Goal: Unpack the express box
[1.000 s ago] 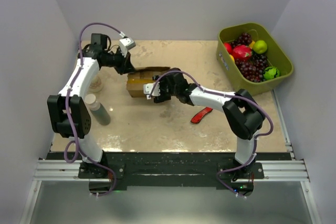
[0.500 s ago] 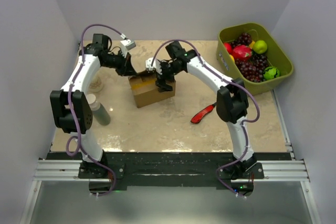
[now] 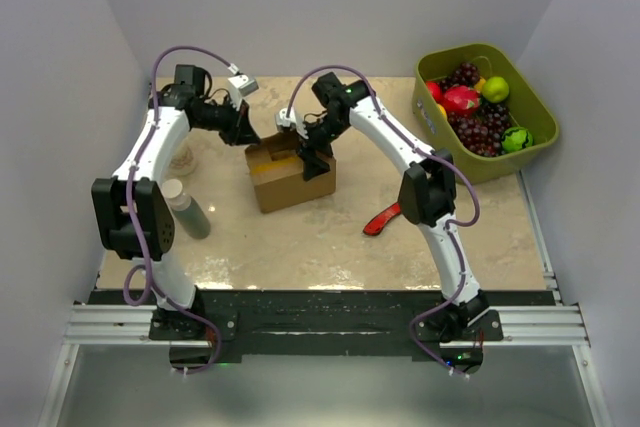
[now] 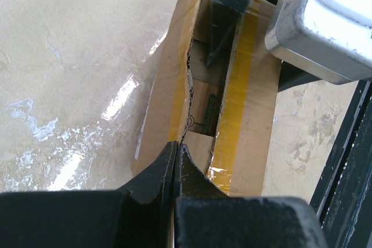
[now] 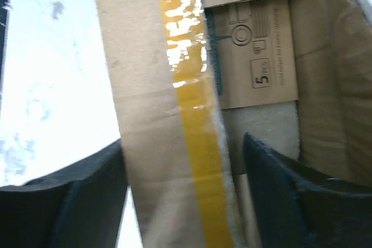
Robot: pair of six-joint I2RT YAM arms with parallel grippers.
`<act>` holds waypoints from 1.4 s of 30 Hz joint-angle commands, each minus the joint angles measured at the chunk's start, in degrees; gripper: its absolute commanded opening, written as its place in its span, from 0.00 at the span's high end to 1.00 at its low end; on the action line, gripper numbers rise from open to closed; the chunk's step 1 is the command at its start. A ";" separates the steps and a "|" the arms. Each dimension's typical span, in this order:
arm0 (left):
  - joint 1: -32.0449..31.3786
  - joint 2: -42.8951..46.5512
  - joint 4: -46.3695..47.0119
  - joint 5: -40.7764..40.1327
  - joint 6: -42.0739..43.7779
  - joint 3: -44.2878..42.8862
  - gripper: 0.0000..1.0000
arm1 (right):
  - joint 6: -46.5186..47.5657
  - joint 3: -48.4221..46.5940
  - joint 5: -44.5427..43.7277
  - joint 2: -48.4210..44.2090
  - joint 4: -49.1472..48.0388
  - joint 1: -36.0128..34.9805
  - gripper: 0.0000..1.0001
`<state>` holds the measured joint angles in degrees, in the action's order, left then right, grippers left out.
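Left gripper, fingers pressed together, pinches the torn edge of a raised flap at the left end of the express box. Right gripper, fingers spread, straddles the yellow-taped flap opposite, 1 finger on the table side and 1 over the box's inside. Both arms arch over a beige table. An olive bin of fruit sits at the far right corner. The box rests mid-table, slightly left of centre, flaps parted, printed cardboard showing inside. 1 grey bottle stands near the left edge. 1 red object lies right of the box, apart from it.
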<state>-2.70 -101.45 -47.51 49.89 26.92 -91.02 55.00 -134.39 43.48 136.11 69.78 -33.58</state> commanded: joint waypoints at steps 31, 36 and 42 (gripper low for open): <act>0.94 -2.88 9.27 -1.47 -10.04 -0.20 1.00 | -5.59 53.03 -24.60 -42.45 -55.79 -7.64 0.25; 0.94 -3.49 8.66 -0.23 -8.64 -0.82 1.00 | -16.05 32.23 -12.30 -32.07 -39.39 -5.80 0.21; 0.77 -3.05 8.05 -0.49 -6.88 -0.91 1.00 | -15.30 -0.76 1.48 -12.69 -17.44 -0.88 0.19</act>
<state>-2.22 -104.31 -39.09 49.45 18.06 -90.24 41.23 -114.76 32.05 112.46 31.73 -37.93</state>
